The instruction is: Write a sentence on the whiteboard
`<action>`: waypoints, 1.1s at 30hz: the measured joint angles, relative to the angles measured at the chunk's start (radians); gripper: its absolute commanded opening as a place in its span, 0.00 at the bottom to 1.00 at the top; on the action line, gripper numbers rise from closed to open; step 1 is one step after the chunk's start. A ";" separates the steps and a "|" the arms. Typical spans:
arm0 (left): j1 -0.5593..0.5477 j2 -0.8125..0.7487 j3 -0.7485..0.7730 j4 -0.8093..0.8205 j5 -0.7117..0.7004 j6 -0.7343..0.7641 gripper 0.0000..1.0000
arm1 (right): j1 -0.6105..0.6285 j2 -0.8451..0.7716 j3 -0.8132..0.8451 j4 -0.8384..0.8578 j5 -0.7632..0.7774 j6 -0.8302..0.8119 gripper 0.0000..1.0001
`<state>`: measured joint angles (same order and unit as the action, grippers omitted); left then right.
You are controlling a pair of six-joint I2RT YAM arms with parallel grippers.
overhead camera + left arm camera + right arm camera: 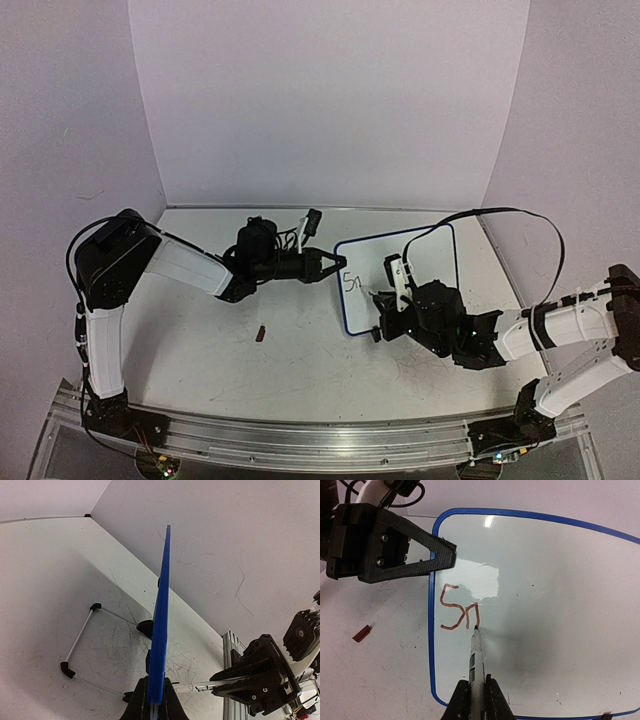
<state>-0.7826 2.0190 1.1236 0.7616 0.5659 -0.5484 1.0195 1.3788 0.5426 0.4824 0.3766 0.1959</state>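
Top external view, from left to right: a white and black arm reaches across a scuffed white table (200,350). Its left gripper (335,265) has black, wedge-shaped plastic fingers pressed together on the left rim of the whiteboard (430,262). On the table in front of that arm lies a small dark red marker cap (261,333), apart from everything else. The whiteboard sits right of centre between the two arms. It is a small glossy white rectangle with rounded corners and a thin blue frame.

Left wrist view: the board appears edge-on as a narrow blue strip, with the two dark fingers pinching its near end. A thin metal wire stand (80,645) with black corner pieces rests on the table to one side of it.

Right wrist view: the sentence (460,614) is only begun. Near the board's left edge, thin reddish-brown strokes form a capital S and then a rounded letter like an m or n. The tip of a slim pale marker (476,660) touches the board at the foot of the last stroke. The right gripper (476,685) clamps the marker's barrel between two black fingers. A bright glare patch lies on the shiny board just above the writing.
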 measured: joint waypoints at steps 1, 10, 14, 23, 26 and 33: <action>0.000 0.000 0.000 0.000 0.000 0.000 0.00 | 0.000 0.000 0.000 0.000 0.000 -0.002 0.00; 0.000 0.000 0.000 0.000 0.000 0.000 0.00 | 0.000 0.000 0.004 0.004 0.013 -0.014 0.00; 0.000 0.000 0.000 0.000 0.000 0.000 0.00 | -0.001 0.001 0.009 0.008 0.019 -0.017 0.00; 0.000 0.000 0.000 0.000 0.000 0.000 0.00 | -0.005 0.011 0.024 0.027 0.023 -0.027 0.00; 0.000 0.000 0.000 0.000 0.000 0.000 0.00 | -0.005 0.015 0.027 0.031 0.023 -0.029 0.00; 0.000 0.000 0.000 0.000 0.000 0.000 0.00 | -0.005 0.024 0.035 0.037 0.026 -0.031 0.00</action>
<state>-0.7826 2.0190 1.1236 0.7612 0.5660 -0.5488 1.0149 1.4026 0.5774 0.5196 0.4022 0.1650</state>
